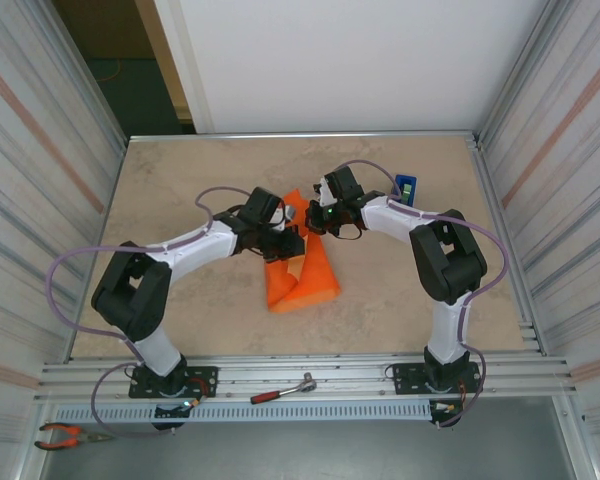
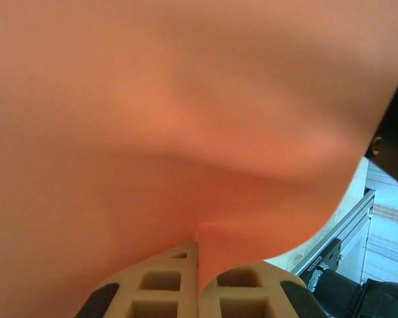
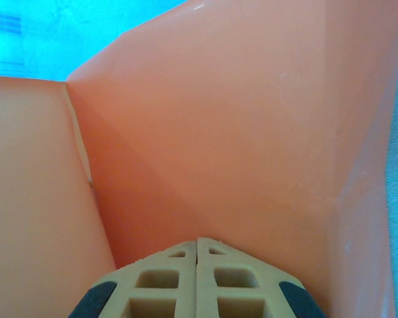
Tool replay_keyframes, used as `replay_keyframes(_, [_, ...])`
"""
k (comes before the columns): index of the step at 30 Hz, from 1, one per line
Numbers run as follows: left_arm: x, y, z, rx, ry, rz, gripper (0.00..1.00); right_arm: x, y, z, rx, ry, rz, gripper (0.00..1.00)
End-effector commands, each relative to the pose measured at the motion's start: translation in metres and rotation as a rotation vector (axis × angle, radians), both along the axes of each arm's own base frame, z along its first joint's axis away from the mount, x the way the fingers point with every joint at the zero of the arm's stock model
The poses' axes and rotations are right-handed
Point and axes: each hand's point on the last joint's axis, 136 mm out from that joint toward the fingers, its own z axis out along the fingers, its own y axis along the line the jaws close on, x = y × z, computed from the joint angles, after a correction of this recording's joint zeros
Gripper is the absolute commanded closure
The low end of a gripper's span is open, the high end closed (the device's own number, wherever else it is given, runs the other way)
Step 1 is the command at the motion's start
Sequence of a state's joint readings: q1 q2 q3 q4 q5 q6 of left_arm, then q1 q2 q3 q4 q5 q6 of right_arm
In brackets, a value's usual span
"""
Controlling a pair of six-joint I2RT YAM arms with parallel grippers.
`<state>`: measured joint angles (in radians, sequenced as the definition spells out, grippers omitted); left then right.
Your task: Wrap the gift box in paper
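Left arm [image 1: 185,248]: base at the near-left edge of the table [image 1: 180,180]; elbow bent out to the left; forearm reaching right and away toward the table's middle; wrist tipped down.

Left tool [image 1: 283,238]: clenched on the paper [image 1: 305,275]; in the left wrist view a fold of the orange sheet runs down between the two pale fingers [image 2: 160,286]; the rest of the sheet billows close over the lens.

Right arm [image 1: 442,255]: base at the near-right edge; elbow bent out to the right; forearm reaching left toward the middle, facing the other arm.

Right tool [image 1: 316,216]: clenched; fingers [image 3: 160,281] pressed tip to tip at the foot of a creased wall of the paper; whether a layer is nipped between them cannot be told.

Paper: middle of the table, between the two arms; folded up into a tented bundle; long axis near-to-far, leaning slightly right at the near end; broad end toward the arm bases, resting on the table; narrow end pointing away, raised at the tools.

Blue tape dispenser [image 1: 407,187]: on the table, far right, just beside the right forearm; apart from the paper.
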<state>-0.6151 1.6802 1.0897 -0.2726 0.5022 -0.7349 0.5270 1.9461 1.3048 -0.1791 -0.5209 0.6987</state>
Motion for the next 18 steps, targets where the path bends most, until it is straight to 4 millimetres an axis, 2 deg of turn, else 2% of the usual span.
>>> replay_keyframes(1, [0.007, -0.006, -0.002, -0.037, -0.012, 0.046, 1.0, -0.028, -0.017, -0.063, -0.144, 0.152, -0.019, 1.0])
replay_keyframes(4, [0.007, -0.003, -0.012, -0.038, 0.0, 0.083, 1.0, -0.029, -0.017, -0.063, -0.145, 0.152, -0.018, 1.0])
replay_keyframes(11, [-0.001, 0.011, -0.053, 0.011, 0.075, 0.131, 1.0, -0.029, -0.018, -0.061, -0.142, 0.152, -0.021, 1.0])
replay_keyframes(14, [-0.004, 0.02, -0.064, 0.027, 0.099, 0.152, 1.0, -0.02, -0.017, -0.044, -0.112, 0.136, -0.026, 1.0])
replay_keyframes(18, [-0.006, 0.025, -0.071, 0.047, 0.107, 0.153, 1.0, 0.002, -0.031, 0.001, -0.053, 0.066, -0.082, 1.0])
